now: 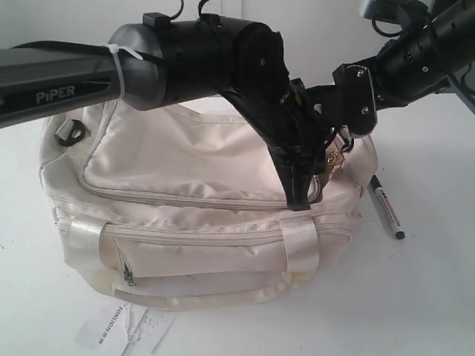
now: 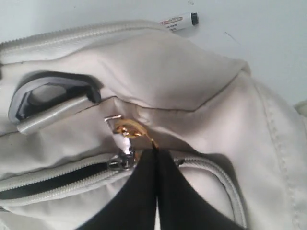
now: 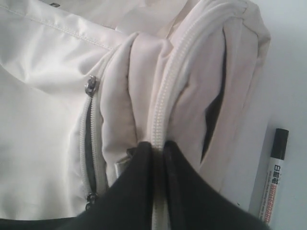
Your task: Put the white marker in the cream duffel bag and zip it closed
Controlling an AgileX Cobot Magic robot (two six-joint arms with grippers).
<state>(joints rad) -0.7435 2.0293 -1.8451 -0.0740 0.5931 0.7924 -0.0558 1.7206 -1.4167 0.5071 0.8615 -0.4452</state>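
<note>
The cream duffel bag (image 1: 193, 193) lies on the white table, its top flap mostly flat. The white marker (image 1: 386, 206) rests on the table just off the bag's right end, outside the bag; it also shows as the marker (image 2: 180, 21) and the marker (image 3: 273, 177) in the wrist views. My left gripper (image 2: 154, 151) reaches across to the bag's right end and is shut on the gold zipper pull (image 2: 128, 129); the zip beside the slider (image 2: 122, 160) shows a dark gap. My right gripper (image 3: 157, 146) pinches a raised ridge of the bag's zip edge (image 3: 165, 96).
A printed paper tag (image 1: 122, 326) lies at the bag's front left. A black D-ring (image 1: 73, 132) sits at the bag's far left corner. Both arms crowd the bag's right end. White table (image 1: 430, 297) stretches right of the marker.
</note>
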